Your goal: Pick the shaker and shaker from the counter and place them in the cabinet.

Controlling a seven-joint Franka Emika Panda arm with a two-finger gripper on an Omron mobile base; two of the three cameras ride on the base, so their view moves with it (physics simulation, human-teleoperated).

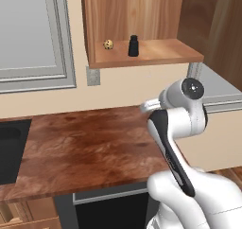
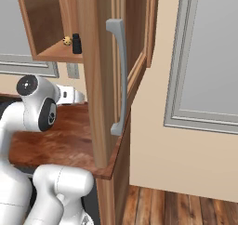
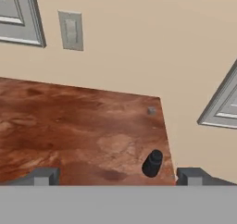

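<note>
While one shaker stands on the cabinet shelf | other shaker waits near bench edge | fingers spread wide, empty, for pickup.

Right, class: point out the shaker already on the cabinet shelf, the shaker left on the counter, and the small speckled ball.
Shaker on the cabinet shelf (image 1: pixel 133 46): left base view, middle of its black body.
Shaker on the counter (image 3: pixel 152 163): hand view, its dark side.
Speckled ball (image 1: pixel 108 44): left base view, centre of the ball.

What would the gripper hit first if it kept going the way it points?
Probably the counter. The open gripper looks down at it, with the shaker near its right finger, though depth is unclear.
</note>
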